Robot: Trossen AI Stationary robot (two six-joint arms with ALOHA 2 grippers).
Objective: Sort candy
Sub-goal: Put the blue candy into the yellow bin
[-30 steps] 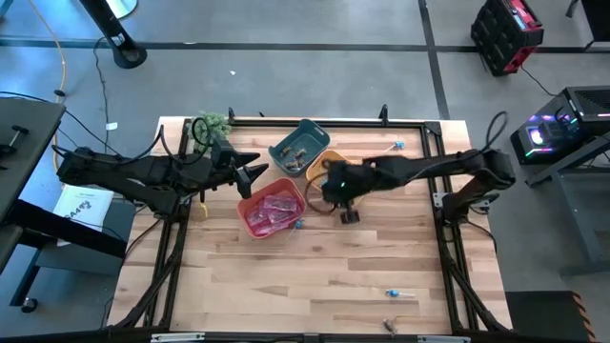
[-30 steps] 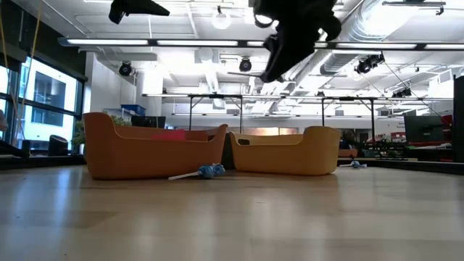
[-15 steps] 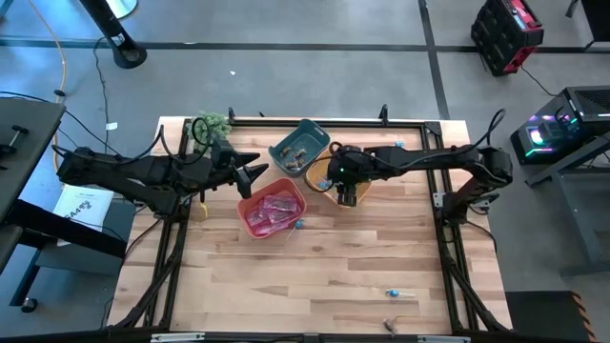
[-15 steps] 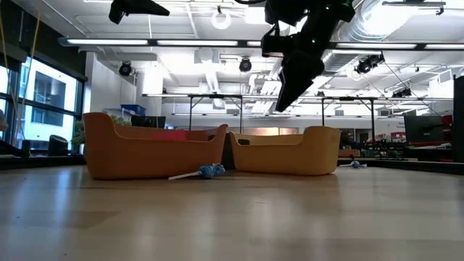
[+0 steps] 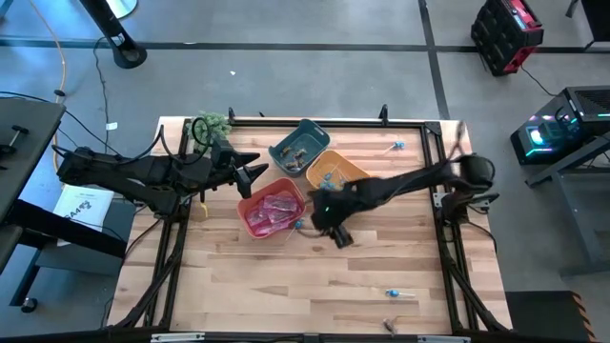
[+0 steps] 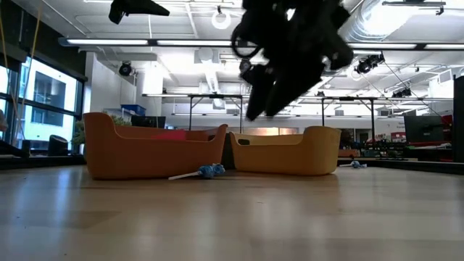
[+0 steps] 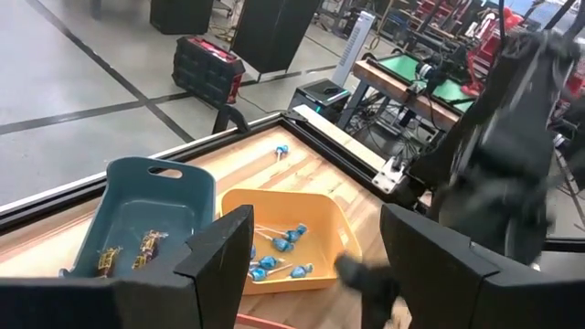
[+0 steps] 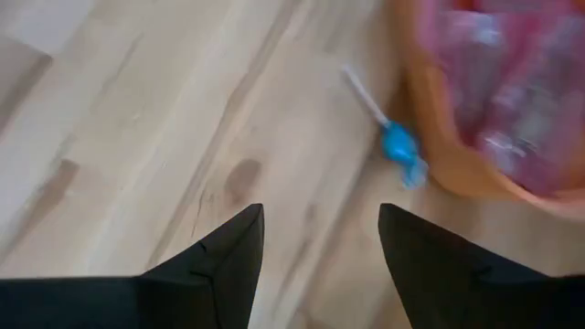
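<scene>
Jaws open and empty, the right gripper (image 5: 335, 232) has swung from the orange bin (image 5: 351, 172) toward a blue lollipop (image 8: 400, 146) beside the red bin (image 5: 250, 205); left gripper (image 5: 254, 172) waits open.

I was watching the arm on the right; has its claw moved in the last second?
Yes. The right gripper was over the orange bin half a second ago; it has swung toward the table's near edge, beside the red bin, above a loose blue lollipop.

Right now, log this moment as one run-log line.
right gripper: open, empty, over table near loose blue lollipop beside red bin | left gripper: open, waiting by plant | orange bin: holds lollipops
</scene>
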